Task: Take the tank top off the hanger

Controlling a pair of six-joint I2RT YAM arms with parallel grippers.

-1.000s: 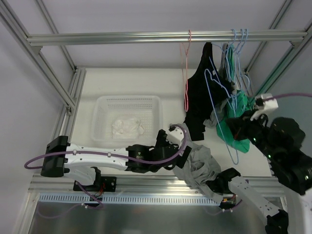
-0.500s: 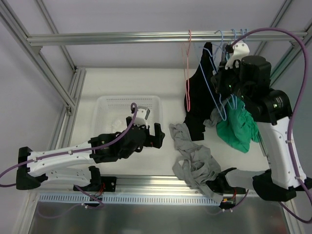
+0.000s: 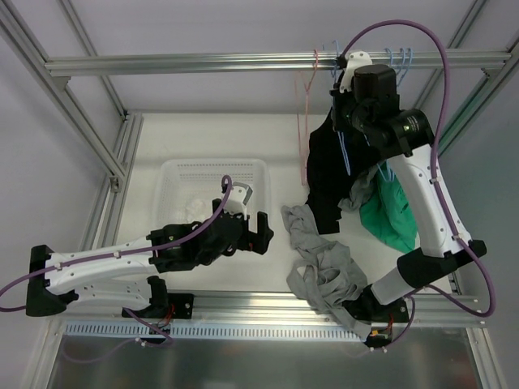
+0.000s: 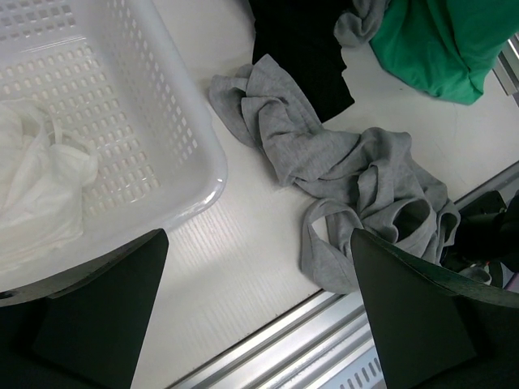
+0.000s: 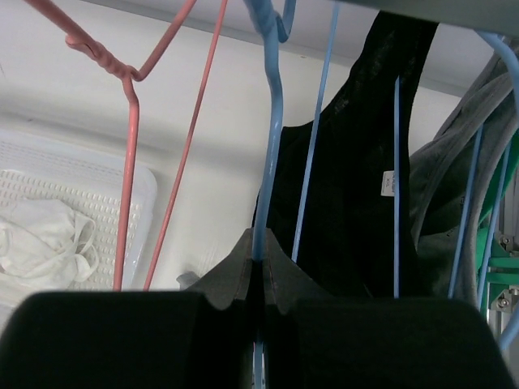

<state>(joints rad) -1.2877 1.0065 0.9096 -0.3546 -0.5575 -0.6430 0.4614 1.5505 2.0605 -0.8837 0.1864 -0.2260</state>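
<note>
A grey tank top (image 3: 320, 259) lies crumpled on the table near the front edge, off any hanger; the left wrist view (image 4: 357, 170) shows it too. My left gripper (image 3: 261, 231) is open and empty, just left of it and above the table (image 4: 255, 243). My right gripper (image 5: 259, 259) is shut on the wire of a blue hanger (image 5: 272, 162), high up by the rail (image 3: 243, 62). In the top view the right gripper (image 3: 345, 121) is largely hidden under its own wrist. A black tank top (image 3: 324, 174) hangs right behind the blue hanger (image 3: 345, 154).
A white basket (image 3: 174, 174) holding a white cloth (image 3: 199, 212) stands left of centre. A bare pink hanger (image 3: 308, 105) hangs left of the blue one. A green garment (image 3: 389, 211) and more blue hangers (image 3: 399, 58) hang at the right. The aluminium front rail (image 4: 324, 340) is close below.
My left gripper has drawn back to the left, away from the grey tank top. My right arm has swung up from low right and moved left along the rail with the blue hanger.
</note>
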